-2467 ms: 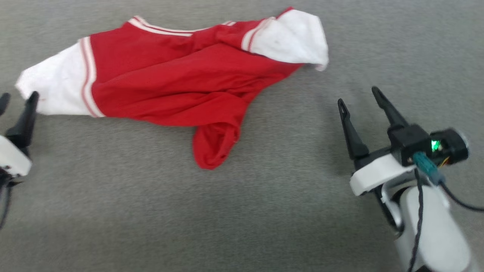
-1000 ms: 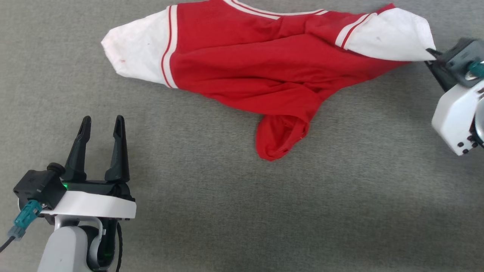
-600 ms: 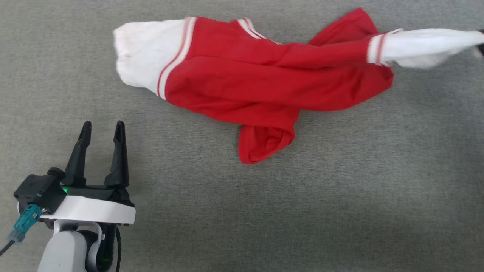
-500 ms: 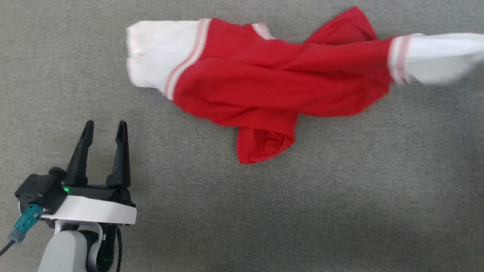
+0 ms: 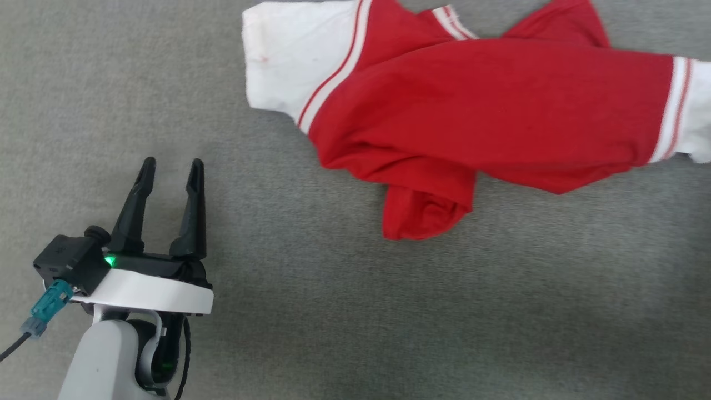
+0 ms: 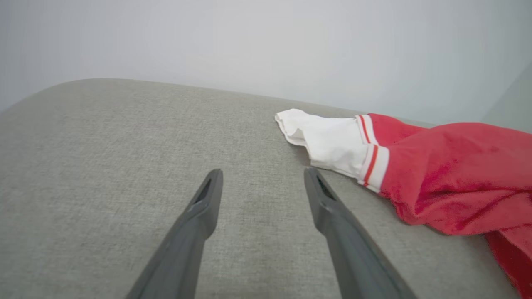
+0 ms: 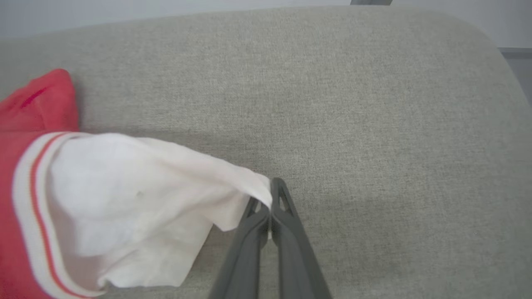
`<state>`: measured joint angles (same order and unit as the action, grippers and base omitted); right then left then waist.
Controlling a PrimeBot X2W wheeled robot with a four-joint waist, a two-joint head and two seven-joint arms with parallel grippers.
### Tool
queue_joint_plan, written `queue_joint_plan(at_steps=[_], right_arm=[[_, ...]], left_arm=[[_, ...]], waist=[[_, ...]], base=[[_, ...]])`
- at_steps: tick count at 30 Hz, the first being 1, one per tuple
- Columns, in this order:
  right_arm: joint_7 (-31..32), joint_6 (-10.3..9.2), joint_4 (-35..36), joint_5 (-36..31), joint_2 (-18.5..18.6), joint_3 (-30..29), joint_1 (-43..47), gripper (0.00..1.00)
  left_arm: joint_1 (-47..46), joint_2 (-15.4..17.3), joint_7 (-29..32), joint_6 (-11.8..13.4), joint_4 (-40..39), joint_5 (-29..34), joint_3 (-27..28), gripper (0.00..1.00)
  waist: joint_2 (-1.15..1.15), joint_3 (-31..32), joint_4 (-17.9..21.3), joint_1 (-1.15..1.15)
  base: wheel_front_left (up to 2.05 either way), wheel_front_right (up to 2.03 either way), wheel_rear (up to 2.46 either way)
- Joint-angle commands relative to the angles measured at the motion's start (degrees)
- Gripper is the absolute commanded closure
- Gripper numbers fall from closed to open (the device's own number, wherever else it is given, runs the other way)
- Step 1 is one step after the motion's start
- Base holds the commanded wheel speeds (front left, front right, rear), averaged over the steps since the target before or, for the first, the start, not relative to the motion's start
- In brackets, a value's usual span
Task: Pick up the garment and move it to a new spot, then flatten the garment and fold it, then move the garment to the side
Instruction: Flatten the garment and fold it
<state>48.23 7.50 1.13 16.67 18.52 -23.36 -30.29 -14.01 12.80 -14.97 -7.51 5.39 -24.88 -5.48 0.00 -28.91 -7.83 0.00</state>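
red-and-white garment (image 5: 489, 105), pinched by right gripper (image 7: 270, 203)

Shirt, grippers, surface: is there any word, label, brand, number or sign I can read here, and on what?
None to read. The shirt shows plain red cloth, white sleeves and striped trim; no print or tag faces a camera. The left gripper, open, and the right gripper, shut on a white sleeve, carry no lettering. The grey surface is unmarked.
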Motion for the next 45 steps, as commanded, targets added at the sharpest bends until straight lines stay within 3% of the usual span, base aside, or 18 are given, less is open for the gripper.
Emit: queue_joint_plan(at_steps=[1, 10, 15, 16, 17, 18, 19, 23, 27, 31, 35, 36, 40, 45], right_arm=[[-0.98, -0.02, -1.04, -1.19, 0.53, -0.13, -0.47, 1.0], [-8.88, -0.02, -7.98, -8.6, 3.24, -2.76, -0.96, 1.0], [-13.24, -0.02, -11.02, -9.94, 1.97, -1.8, -1.8, 1.0], [-14.26, -0.02, -11.42, -10.07, 1.78, -1.52, -1.84, 0.96], [-15.56, -0.02, -11.64, -10.25, 1.93, -1.27, -1.8, 0.53], [-16.94, -0.02, -11.83, -10.44, 2.12, -1.08, -1.59, 0.17], [-18.22, -0.02, -11.77, -10.59, 2.02, -0.72, -1.18, 0.0], [-24.93, -0.02, -9.91, -10.39, 1.2, 0.46, 1.06, 0.0], [-31.96, -0.02, -5.06, -10.18, -1.35, 1.67, 4.23, 0.0], [-38.21, -0.02, 1.62, -8.9, -6.54, 3.75, 8.37, 0.0], [-43.2, -0.01, 6.46, -9.42, -12.34, 7.28, 11.62, 0.0], [-43.2, -0.01, 6.46, -9.42, -12.34, 7.28, 11.62, 0.0], [-47.55, -0.02, 7.77, -10.41, -14.99, 11.34, 13.62, 0.0], [-51.81, -0.02, 6.02, -7.76, -15.63, 15.3, 14.65, 0.0]], left_arm=[[-0.63, 0.21, -0.27, 0.05, 0.41, -0.4, 0.15, 0.0], [-1.58, 0.63, -0.27, 0.05, 0.99, -0.99, 0.0, 0.0], [-1.93, 1.49, -0.27, 0.05, 1.19, -0.88, -0.34, 0.0], [-1.82, 1.72, -0.27, 0.05, 1.27, -0.79, -0.47, 0.0], [-1.77, 2.04, -0.27, 0.05, 1.34, -0.69, -0.63, 0.0], [-1.72, 2.54, -0.27, 0.05, 1.38, -0.49, -0.86, 0.0], [-1.73, 3.06, -0.27, 0.05, 1.39, -0.39, -1.04, 0.0], [-2.49, 6.04, -0.27, 0.05, 0.59, -0.63, -1.69, 0.0], [-4.05, 11.17, -0.27, 0.05, -1.17, -2.12, -2.66, 0.0], [-7.99, 19.61, -0.27, 0.08, -2.3, -5.18, -5.71, 0.0], [-14.62, 31.57, 1.8, 0.09, -1.31, -13.14, -14.25, 0.0], [-14.62, 31.57, 1.8, 0.09, -1.31, -13.14, -14.25, 0.0], [-22.81, 40.71, 12.6, 0.09, -2.07, -28.83, -23.14, 0.0], [-31.76, 47.83, 34.18, 0.08, -0.18, -50.69, -27.92, 0.0]], waist=[[0.0, -1.04, -1.19, 0.0], [0.0, -2.43, -1.95, 0.0], [0.0, -1.94, -1.18, 0.0], [0.0, -1.65, -0.95, 0.0], [0.0, -1.32, -0.73, 0.0], [0.0, -0.95, -0.51, 0.0], [0.0, -0.52, -0.27, 0.0], [0.0, 1.18, 0.99, 0.0], [0.0, 2.37, 2.99, 0.0], [0.0, 2.58, 5.72, 0.0], [0.0, 1.4, 9.5, 0.0], [0.0, 1.4, 9.5, 0.0], [0.0, -0.74, 13.51, 0.0], [0.0, -3.48, 18.52, 0.0]], base=[[0.0, 0.0, 0.0], [0.0, 0.0, 0.0], [0.0, 0.0, 0.0], [0.0, 0.0, 0.0], [0.0, 0.0, 0.0], [0.0, 0.0, 0.0], [0.0, 0.0, 0.0], [0.0, 0.0, 0.0], [0.0, 0.0, 0.0], [0.0, 0.0, 0.0], [0.0, 0.0, 0.0], [0.0, 0.0, 0.0], [0.0, 0.0, 0.0], [0.0, 0.0, 0.0]])
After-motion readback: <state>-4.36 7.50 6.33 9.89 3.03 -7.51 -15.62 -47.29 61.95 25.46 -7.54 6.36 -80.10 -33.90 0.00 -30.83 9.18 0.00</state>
